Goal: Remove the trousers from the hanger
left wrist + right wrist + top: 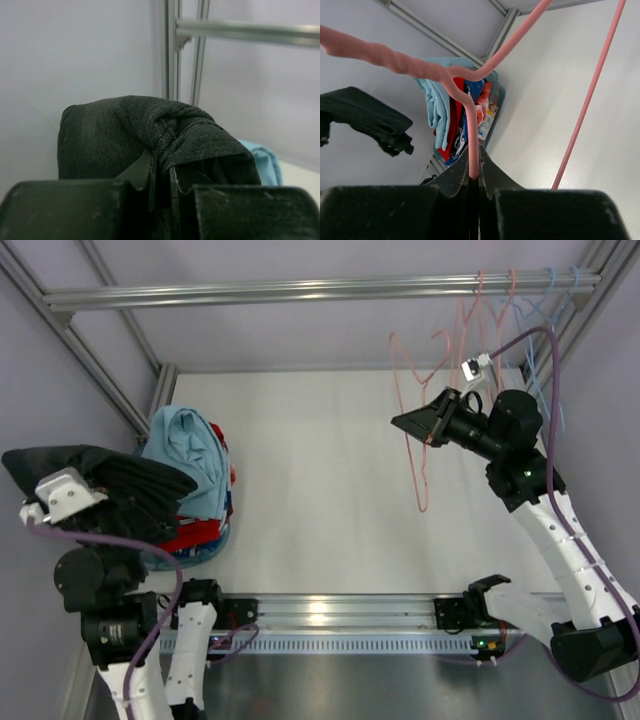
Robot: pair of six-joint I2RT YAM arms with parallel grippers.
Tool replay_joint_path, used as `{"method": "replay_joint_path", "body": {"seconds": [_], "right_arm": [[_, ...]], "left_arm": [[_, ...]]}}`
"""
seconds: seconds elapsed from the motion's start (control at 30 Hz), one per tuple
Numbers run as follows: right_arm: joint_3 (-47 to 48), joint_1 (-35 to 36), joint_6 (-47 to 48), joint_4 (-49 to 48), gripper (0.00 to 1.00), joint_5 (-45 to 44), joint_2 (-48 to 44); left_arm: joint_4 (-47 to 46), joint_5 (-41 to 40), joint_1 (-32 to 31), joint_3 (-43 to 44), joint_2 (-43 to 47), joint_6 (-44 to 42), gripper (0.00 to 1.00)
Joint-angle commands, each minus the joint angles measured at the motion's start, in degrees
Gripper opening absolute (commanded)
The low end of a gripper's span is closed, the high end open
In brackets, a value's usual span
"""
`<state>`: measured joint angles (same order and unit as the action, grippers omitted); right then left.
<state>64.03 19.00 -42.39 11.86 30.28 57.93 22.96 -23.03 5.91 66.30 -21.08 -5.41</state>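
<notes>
With the trousers (110, 485) pinched tight in the left fingers (142, 172) by the clothes pile (195, 475), well clear of the hanger (421, 475) clamped in the closed right fingers (495, 175), the sound move looks like a low, gentle release.

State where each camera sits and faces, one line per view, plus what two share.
Top: above and behind the bases, looking down on the table; left arm and right arm show.
Left wrist: on the left arm, looking along the left fingers into the trousers they pinch.
Right wrist: looking past the right fingers, shut on the pink hanger, toward the clothes pile.
Shared: top and right wrist both show the trousers.
</notes>
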Motion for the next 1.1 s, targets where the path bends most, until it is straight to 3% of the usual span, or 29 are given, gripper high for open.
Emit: {"method": "replay_joint_path", "body": {"seconds": [0.0, 0.23, 0.3, 0.4, 0.43, 0.47, 0.5, 0.57, 0.6, 0.7, 0.93, 1.07], "right_arm": [[-0.7, 1.1, 2.5, -1.3, 0.00, 0.7, -2.6], [-1.0, 1.1, 4.9, 0.3, 0.00, 0.7, -4.5], [-0.7, 1.2, 5.1, 0.4, 0.00, 0.7, -4.5], [0.3, 1.2, 5.0, 0.7, 0.00, 0.1, -4.5], [0.7, 1.2, 5.0, 1.0, 0.00, 0.0, -4.6], [0.9, 1.2, 5.0, 1.4, 0.00, -0.1, -4.6], [1.6, 1.2, 5.0, 2.0, 0.00, -0.5, -4.7], [2.2, 1.1, 4.5, 3.4, 0.00, -0.8, -4.9], [2.9, 1.2, 4.6, 3.9, 0.00, -0.9, -4.9], [4.9, 1.2, 4.8, 5.5, 0.00, -1.7, -4.8], [9.7, 1.4, 2.9, 6.2, 0.00, -2.7, -2.2], [13.2, 2.0, 1.7, 5.6, 0.00, -2.8, 0.9]], "left_arm": [[-9.9, 2.3, 0.2, -4.9, -3.4, -2.1, 0.00], [-24.3, 8.8, 0.2, -11.2, -19.5, 0.1, 0.00], [-24.5, 14.1, 0.2, -11.1, -25.3, 1.5, 0.00], [-23.8, 15.8, 0.2, -11.3, -31.5, 5.2, 0.00], [-23.5, 15.3, 0.2, -11.8, -32.5, 7.1, 0.05], [-23.2, 16.0, 0.2, -12.2, -33.4, 8.6, 0.25], [-21.2, 16.7, 0.2, -12.5, -34.7, 8.7, 0.34], [-19.5, 18.0, 0.2, -13.1, -35.0, 9.7, 0.42], [-19.1, 19.4, 0.2, -13.6, -34.2, 9.7, 0.53], [-18.3, 20.8, 0.2, -15.0, -30.5, 9.3, 0.69], [-12.9, 17.1, 0.2, -12.0, -20.9, 6.5, 0.97], [-10.9, 20.0, 0.2, -8.6, -17.6, 5.9, 0.98]]}}
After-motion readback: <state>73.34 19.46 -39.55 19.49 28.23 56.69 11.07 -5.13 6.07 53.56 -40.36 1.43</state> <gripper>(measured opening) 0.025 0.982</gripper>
